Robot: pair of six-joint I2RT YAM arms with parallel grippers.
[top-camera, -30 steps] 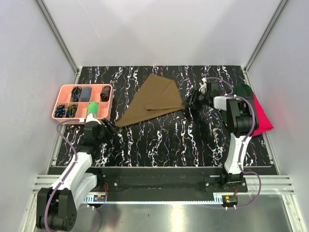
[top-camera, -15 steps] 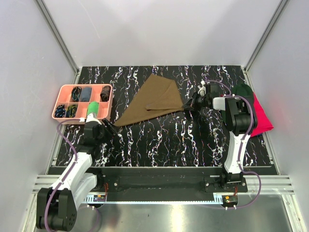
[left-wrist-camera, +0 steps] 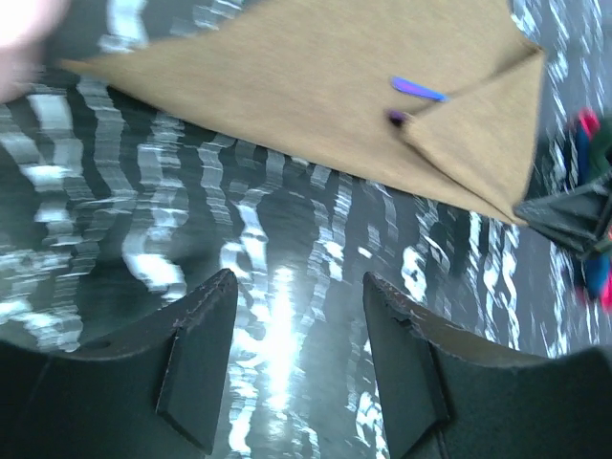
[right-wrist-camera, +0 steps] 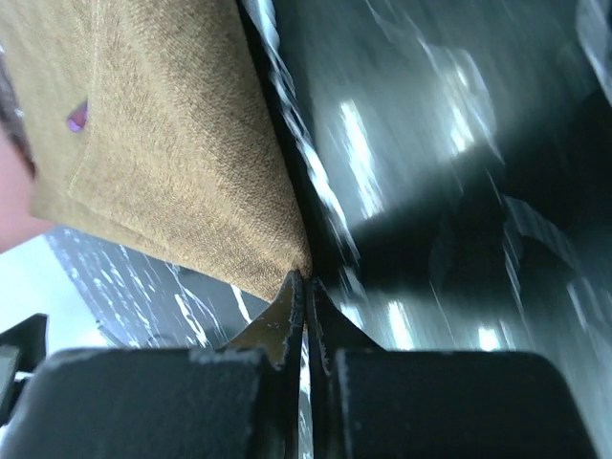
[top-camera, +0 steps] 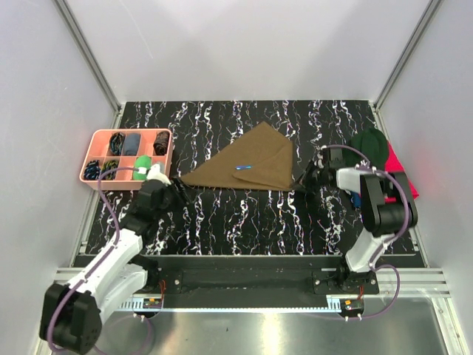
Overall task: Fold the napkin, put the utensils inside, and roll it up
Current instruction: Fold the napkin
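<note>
Overhead view of a black marbled table (top-camera: pixel 244 222) with two robot arms at its near edge. The olive-brown napkin (top-camera: pixel 251 164) lies folded in a broad triangle at the centre of the table. Its far point sits right of centre, its long left tip reaches toward the left arm, and its near right corner reaches toward the right arm. A second ago it was a narrower kite shape set further back, with its right corner higher up the table. A slim blue-purple utensil (top-camera: pixel 244 167) now shows on the cloth at the edge of the folded flap, and it did not show before. The right gripper (top-camera: pixel 301 180) has drawn back toward the near edge. In the right wrist view its fingertips are pressed together, with the napkin's corner (right-wrist-camera: pixel 287 251) pinched between them. The left gripper (top-camera: pixel 179 194) has moved forward to just beside the napkin's left tip. In the left wrist view its fingers (left-wrist-camera: pixel 206 335) stand apart above bare table with nothing between them. A pink compartment tray (top-camera: pixel 90 157) sits at the left edge. A red cloth (top-camera: pixel 401 171) and a dark green cap (top-camera: pixel 367 140) lie at the right, as before.
</note>
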